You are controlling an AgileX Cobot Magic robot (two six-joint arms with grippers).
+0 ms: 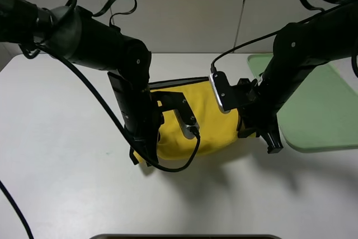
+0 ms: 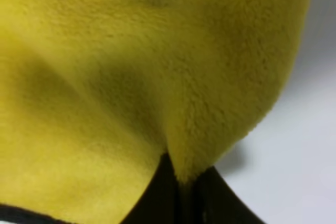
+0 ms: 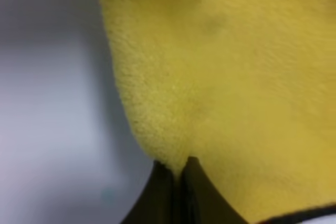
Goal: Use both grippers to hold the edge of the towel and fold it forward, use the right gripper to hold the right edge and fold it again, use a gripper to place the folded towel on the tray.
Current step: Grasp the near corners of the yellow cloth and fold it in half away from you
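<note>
A yellow fleece towel (image 1: 210,121) with a dark trim along its far edge hangs between my two arms above the white table. My left gripper (image 1: 144,152) is shut on the towel's near left edge; in the left wrist view the fabric (image 2: 157,77) is pinched between the black fingertips (image 2: 157,198). My right gripper (image 1: 258,132) is shut on the near right edge; in the right wrist view the fabric (image 3: 226,72) is pinched between the black fingertips (image 3: 165,198). The near edge is lifted and the towel sags between the grippers.
A pale green tray (image 1: 319,110) lies on the table at the right, just beyond the right arm. Black cables hang from both arms. A dark object's edge (image 1: 184,237) shows at the front of the table.
</note>
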